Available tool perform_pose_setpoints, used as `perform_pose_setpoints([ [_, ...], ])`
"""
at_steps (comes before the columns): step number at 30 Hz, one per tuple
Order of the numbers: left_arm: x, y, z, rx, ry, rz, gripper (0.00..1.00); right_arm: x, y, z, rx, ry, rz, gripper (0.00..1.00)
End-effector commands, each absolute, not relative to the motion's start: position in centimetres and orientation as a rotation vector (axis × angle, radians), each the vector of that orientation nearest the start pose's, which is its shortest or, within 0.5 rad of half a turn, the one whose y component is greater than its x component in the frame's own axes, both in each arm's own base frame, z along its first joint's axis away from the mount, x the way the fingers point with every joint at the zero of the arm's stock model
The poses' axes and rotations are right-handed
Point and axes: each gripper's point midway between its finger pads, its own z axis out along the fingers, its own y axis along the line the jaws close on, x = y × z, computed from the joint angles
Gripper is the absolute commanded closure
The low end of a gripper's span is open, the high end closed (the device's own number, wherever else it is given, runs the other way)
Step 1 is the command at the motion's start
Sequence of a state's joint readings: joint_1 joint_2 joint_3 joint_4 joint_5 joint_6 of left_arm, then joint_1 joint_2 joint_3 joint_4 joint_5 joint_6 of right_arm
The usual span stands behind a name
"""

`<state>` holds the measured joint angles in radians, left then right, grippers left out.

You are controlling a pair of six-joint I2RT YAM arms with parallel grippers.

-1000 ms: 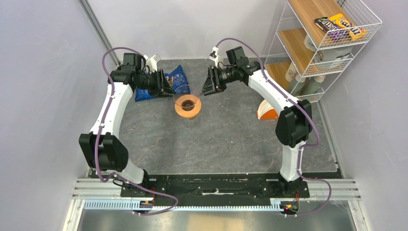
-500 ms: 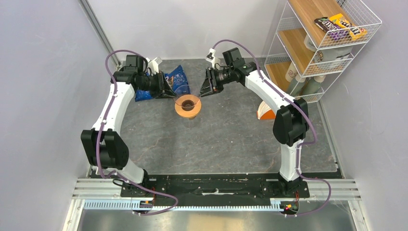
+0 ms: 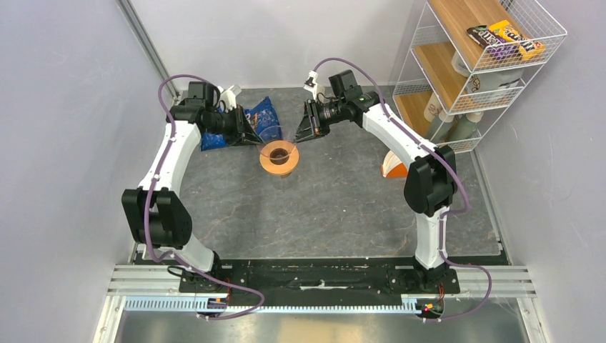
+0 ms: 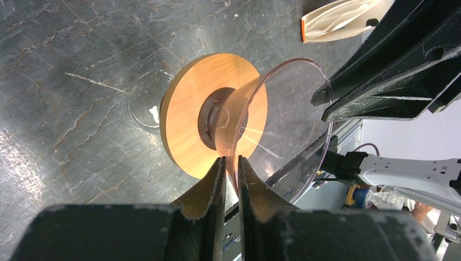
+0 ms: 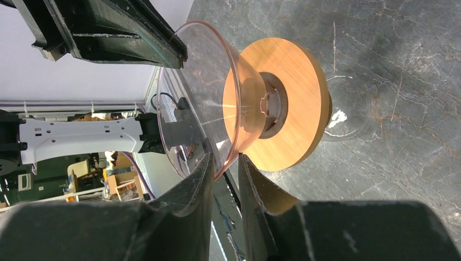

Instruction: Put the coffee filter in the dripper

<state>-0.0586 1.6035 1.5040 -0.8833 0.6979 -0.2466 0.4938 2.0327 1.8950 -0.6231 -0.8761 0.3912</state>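
Note:
The dripper [image 3: 279,157] is an orange-tan disc [image 4: 187,119] with a dark centre and a clear funnel cone [image 4: 288,125] rising from it. It rests on a small clear glass [image 4: 142,100] at mid-table. My left gripper [image 4: 231,159] comes from the left and is shut on the cone's thin rim. My right gripper [image 5: 224,156] comes from the right. Its fingers straddle the opposite rim [image 5: 217,163] with a gap still showing, so it is open. The coffee filter is out of view on its own. Nothing lies inside the cone.
An orange-and-white filter pack [image 3: 395,166] lies on the table to the right, behind the right arm. A blue snack bag [image 3: 261,118] lies behind the left gripper [image 3: 251,134]. A white wire rack [image 3: 479,64] with shelves stands at the back right.
Both grippers have narrowed their jaws around the cone's rim. The right arm shifted slightly left toward the dripper. The dripper has stayed in place.

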Motion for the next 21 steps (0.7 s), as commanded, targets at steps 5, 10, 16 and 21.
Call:
perform_pose_setpoints([
  [5,35.1,-13.5,20.7,0.062,2.519,-0.945,0.82,36.7,36.2,20.9,-0.642,2.374,1.381,0.72],
  [10,34.8,-13.5,19.9,0.061,2.535,-0.942,0.82,36.8,36.1,20.0,-0.648,2.394,1.364,0.73],
  [16,34.8,-13.7,19.3,0.068,2.540,-0.937,0.83,36.6,35.8,18.9,-0.669,2.416,1.338,0.73],
  [21,34.6,-14.0,18.8,0.089,2.553,-0.925,0.82,36.5,35.6,17.8,-0.680,2.438,1.319,0.73],
])
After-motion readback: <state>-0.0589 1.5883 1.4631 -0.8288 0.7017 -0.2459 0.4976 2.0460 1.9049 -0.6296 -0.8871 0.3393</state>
